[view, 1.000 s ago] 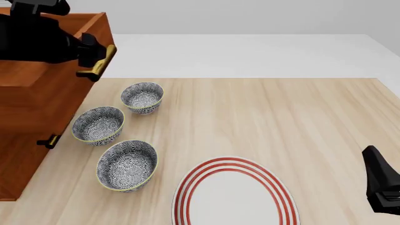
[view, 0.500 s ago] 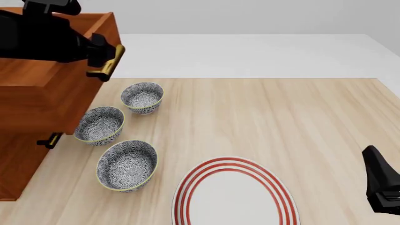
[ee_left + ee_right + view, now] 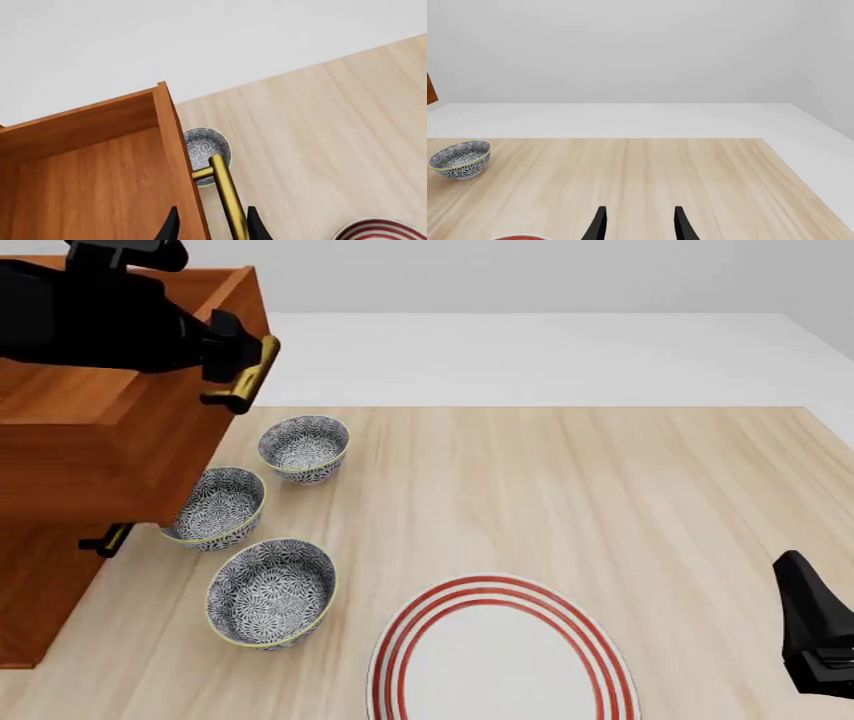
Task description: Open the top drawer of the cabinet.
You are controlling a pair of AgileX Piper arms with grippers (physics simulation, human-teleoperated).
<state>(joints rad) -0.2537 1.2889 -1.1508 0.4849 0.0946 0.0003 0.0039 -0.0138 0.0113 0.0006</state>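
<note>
Brass handle of the top drawer clenched in left pincer, arm level.

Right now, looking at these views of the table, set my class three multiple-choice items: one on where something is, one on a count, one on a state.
1. Where does the striped plate lie in the front view?
A. Near edge of the table, right of the bowls
B. Inside the top drawer
C. Far edge, behind the cabinet

2. How many patterned bowls stand on the table?
A. One
B. Three
C. Five

3. What state is the top drawer in?
A. Fully shut
B. Pulled out, held by its handle
C. Lifted off, lying on the table

Answers:
1. A, its red rings show at the near edge, right of the nearest bowl.
2. B, with the nearest bowl, middle bowl and farthest bowl.
3. B, the box juts from the cabinet and the left tool straddles the brass handle.
</note>
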